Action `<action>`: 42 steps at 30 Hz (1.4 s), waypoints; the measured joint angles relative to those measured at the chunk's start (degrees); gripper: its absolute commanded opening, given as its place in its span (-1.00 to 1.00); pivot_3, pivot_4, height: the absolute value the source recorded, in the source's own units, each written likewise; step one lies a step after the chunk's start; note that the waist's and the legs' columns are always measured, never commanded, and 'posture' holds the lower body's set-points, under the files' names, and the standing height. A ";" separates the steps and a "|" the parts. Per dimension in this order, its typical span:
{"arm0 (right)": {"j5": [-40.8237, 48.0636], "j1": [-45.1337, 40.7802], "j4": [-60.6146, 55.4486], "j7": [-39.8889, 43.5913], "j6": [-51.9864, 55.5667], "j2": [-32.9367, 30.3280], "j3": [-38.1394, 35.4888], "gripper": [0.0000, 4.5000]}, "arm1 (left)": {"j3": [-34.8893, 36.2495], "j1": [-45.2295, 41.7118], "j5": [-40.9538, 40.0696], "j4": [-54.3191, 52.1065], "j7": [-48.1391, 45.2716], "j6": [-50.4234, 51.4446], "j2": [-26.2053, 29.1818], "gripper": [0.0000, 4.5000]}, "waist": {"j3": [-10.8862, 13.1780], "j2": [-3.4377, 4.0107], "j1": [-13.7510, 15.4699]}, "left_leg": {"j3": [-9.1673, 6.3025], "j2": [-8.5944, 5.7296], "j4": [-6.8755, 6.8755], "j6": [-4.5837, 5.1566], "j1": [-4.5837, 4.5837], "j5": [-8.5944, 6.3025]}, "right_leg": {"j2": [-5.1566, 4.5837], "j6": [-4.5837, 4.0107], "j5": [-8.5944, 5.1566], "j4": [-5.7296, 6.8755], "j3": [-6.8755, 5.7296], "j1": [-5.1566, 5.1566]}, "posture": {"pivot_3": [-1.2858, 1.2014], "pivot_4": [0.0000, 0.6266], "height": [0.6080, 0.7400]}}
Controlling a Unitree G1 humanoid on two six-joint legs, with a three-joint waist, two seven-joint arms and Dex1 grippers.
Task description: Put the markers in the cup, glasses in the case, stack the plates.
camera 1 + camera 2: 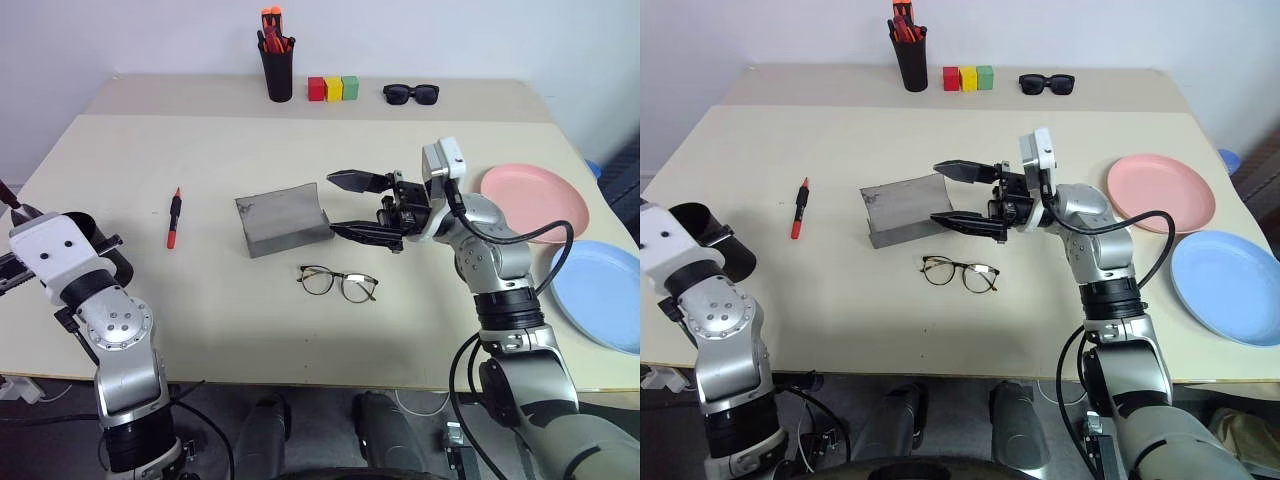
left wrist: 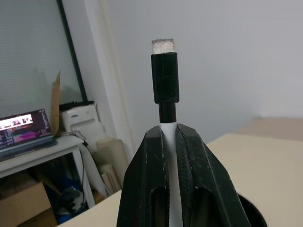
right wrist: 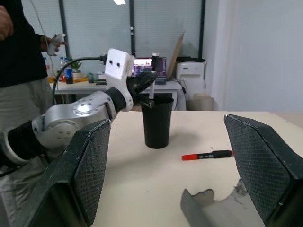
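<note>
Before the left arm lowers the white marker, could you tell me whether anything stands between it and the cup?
Nothing visible does. The left gripper is shut on the white marker, and in the right wrist view the marker hangs just above the open mouth of the cup.

The middle of the counter (image 1: 200, 300) is crowded: the open grey case (image 1: 283, 218) stands upright, the wire-framed glasses (image 1: 338, 283) lie just in front of it, and the right hand (image 1: 350, 207) hovers wide apart beside the case's right edge. Bare counter runs between the case and the red marker (image 1: 174, 217). At the left edge, the black cup (image 3: 156, 121) sits under the left hand (image 3: 144, 84), clamped on the white marker (image 2: 165, 94). The pink plate (image 1: 535, 200) and blue plate (image 1: 598, 292) fill the right side. The pen holder (image 1: 277, 62), coloured blocks (image 1: 332, 88) and sunglasses (image 1: 411, 94) line the far edge.
</note>
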 measured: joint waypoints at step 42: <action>-3.77 -0.29 15.05 6.07 -13.08 -0.64 -0.69 0.74 | 3.32 -45.96 -11.55 11.37 -14.11 63.18 11.71 0.76 | 0.01 -0.01 -0.52 | -0.12 0.00 -0.03 -0.01 0.03 0.01 | 0.08 0.03 -0.01 0.02 -0.12 0.03 | 0.03 -0.52 1.00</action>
